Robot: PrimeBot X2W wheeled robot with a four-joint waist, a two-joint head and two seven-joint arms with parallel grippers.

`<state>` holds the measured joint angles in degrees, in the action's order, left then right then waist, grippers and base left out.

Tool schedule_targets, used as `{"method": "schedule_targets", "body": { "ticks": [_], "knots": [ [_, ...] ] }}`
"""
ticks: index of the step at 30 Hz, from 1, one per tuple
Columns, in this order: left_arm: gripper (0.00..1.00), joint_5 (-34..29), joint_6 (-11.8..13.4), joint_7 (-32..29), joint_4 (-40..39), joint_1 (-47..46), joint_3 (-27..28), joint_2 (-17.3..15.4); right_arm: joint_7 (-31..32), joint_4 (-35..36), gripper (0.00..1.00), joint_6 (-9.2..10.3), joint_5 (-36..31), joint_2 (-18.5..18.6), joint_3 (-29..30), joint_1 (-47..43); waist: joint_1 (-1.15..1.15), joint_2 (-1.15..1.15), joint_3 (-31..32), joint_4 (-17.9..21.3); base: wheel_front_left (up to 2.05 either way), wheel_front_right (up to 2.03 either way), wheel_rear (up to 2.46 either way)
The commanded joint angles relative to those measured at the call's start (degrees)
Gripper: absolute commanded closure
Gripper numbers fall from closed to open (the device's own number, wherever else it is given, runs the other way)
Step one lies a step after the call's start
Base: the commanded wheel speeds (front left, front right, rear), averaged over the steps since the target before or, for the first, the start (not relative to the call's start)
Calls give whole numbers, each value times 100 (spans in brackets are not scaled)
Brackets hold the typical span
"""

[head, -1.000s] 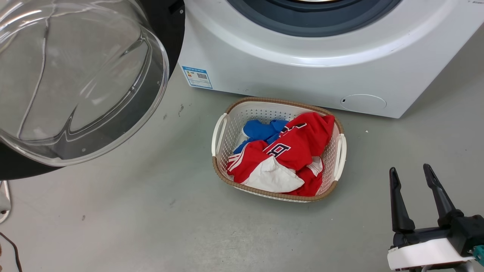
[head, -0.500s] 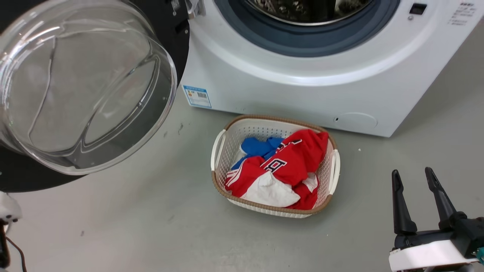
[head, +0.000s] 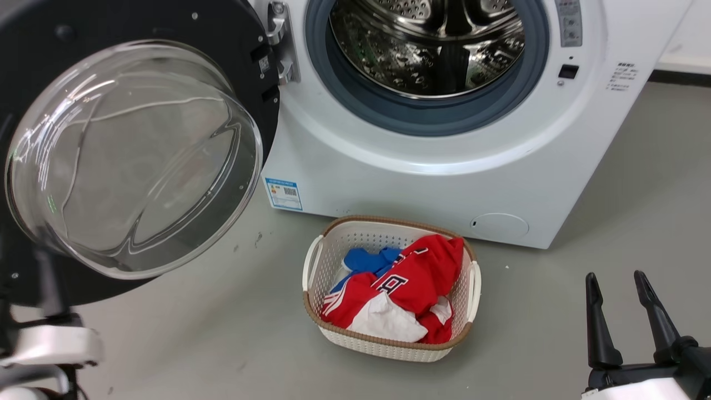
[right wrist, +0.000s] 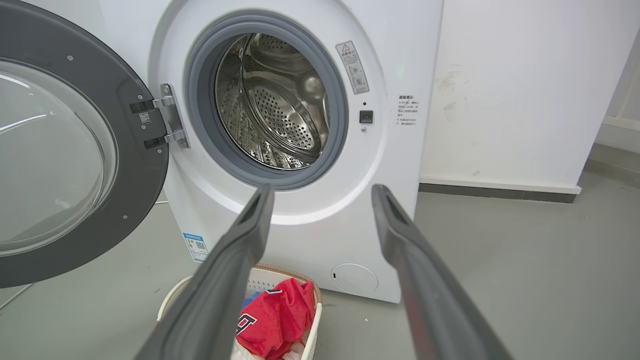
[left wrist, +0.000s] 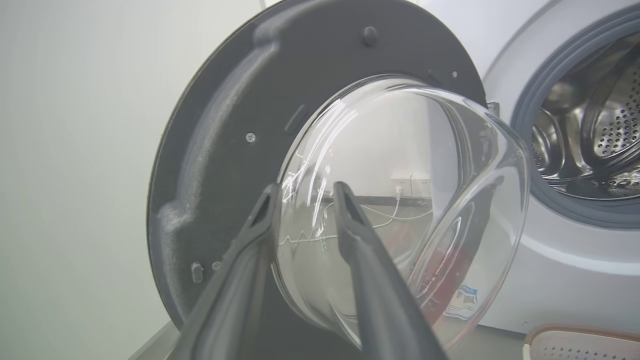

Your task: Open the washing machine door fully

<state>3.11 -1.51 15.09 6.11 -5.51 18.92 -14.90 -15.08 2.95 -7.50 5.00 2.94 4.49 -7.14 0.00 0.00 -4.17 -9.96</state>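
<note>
From my head I see the washing machine (head: 422, 183) ahead, its door (head: 133, 155) swung wide open to my left on a metal hinge (head: 278, 39), the clear glass bowl bulging toward me. The steel drum (head: 427, 44) stands bare inside its grey ring. A blue label (head: 284, 193) sits at the machine's lower left corner. On the grey floor (head: 222, 333) just in front of the machine is a white basket (head: 389, 223) holding a red shirt (head: 422, 278) with some blue and white cloth. My right gripper (head: 614, 278) hovers at the lower right, well apart from the basket, fingers parted and holding nothing. Along my left wrist, my left gripper (left wrist: 306, 190) points at the inner face of the door, near the edge of the glass bowl. Its fingers are spread a little with nothing clamped between them, and I cannot tell whether they touch the door. Along my right wrist, the two fingers stand wide apart and empty, framing the machine's front. The open door is on the left, the basket is below, and a white wall (right wrist: 525, 90) is to the right.
</note>
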Motion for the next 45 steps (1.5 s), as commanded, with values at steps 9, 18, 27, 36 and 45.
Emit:
{"method": "schedule_targets", "body": {
  "ticks": [9, 18, 27, 36, 45],
  "knots": [
    [0, -195, -142, 11, -727, 541, -689, 459, -12, 207, 0, 1, 62, -13, 33, -198, 0, 0, 343, 142, 0, 0, 0],
    [0, 21, -173, 11, -859, 745, -1115, 894, -12, 458, 0, 1, 55, -13, -10, -245, 0, 0, 403, 378, 0, 0, 0],
    [0, 125, -152, 11, -678, 896, -1419, 1087, -12, 557, 0, 1, 100, -13, 29, -389, 0, 0, 434, 587, 0, 0, 0],
    [0, 59, -101, 11, -386, 1014, -1696, 1148, -12, 525, 0, 1, 168, -12, 36, -555, 0, 0, 488, 775, 0, 0, 0],
    [0, 39, -102, 11, -248, 1112, -1668, 1169, -12, 461, 0, 1, 186, -13, -33, -593, 0, 0, 514, 922, 0, 0, 0]
  ]
}}
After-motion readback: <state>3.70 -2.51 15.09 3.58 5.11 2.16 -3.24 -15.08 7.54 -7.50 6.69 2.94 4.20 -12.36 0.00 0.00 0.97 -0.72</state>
